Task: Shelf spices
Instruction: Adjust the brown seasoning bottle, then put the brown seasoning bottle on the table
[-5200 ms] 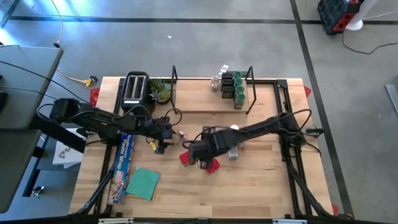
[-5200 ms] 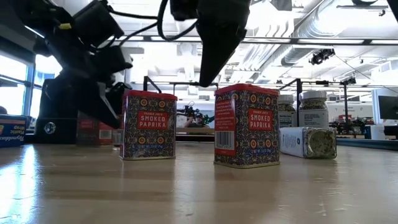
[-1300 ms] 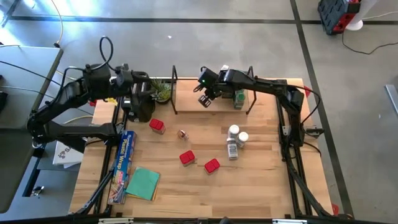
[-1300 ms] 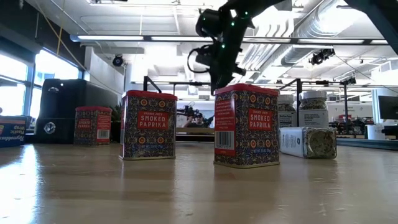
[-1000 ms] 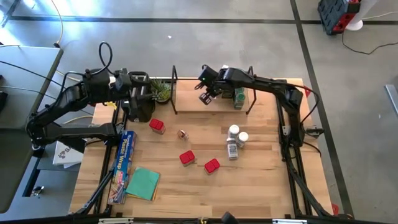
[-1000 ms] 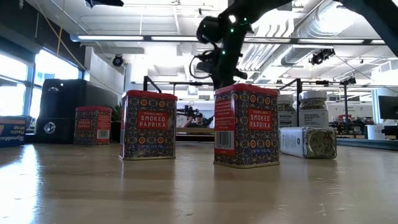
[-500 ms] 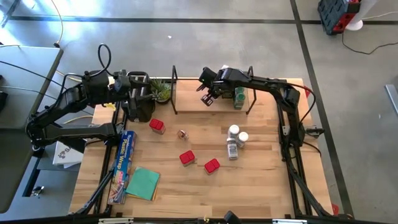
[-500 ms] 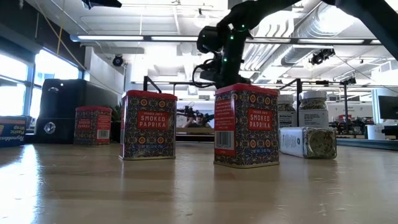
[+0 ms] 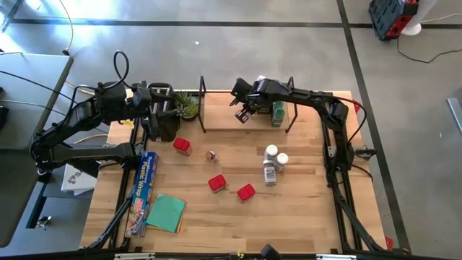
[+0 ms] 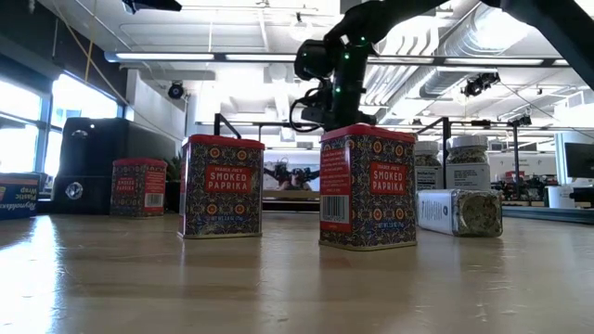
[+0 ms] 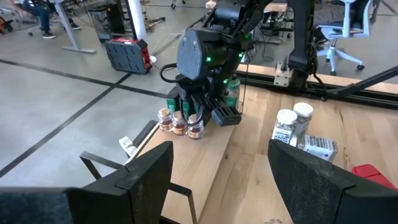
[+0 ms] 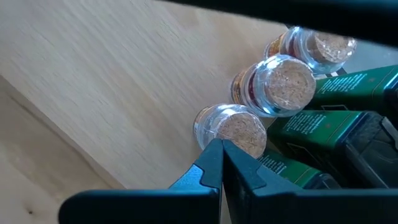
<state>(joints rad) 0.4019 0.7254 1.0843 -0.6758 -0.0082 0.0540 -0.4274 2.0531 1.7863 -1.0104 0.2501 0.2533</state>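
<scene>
I have the right gripper [image 9: 243,114] over the shelf [image 9: 224,119] at the back of the table [image 9: 303,217]. Its fingers are pressed together with nothing between them, the tips just against the nearest of three little cork-topped jars [image 12: 231,127] standing in a row on the board. Right beside those jars, on the gripper's far side, are the green-lidded jars [image 9: 277,112] and dark jars [image 12: 311,124]. Well in front of the gripper, out on the table, two red tins [image 9: 245,192] stand upright, a third red tin [image 9: 182,146] sits nearer the toaster [image 9: 159,108], and three white-lidded jars [image 9: 272,162] cluster together, one lying down. The left gripper [image 11: 217,180] hangs over the toaster, fingers spread wide and empty
</scene>
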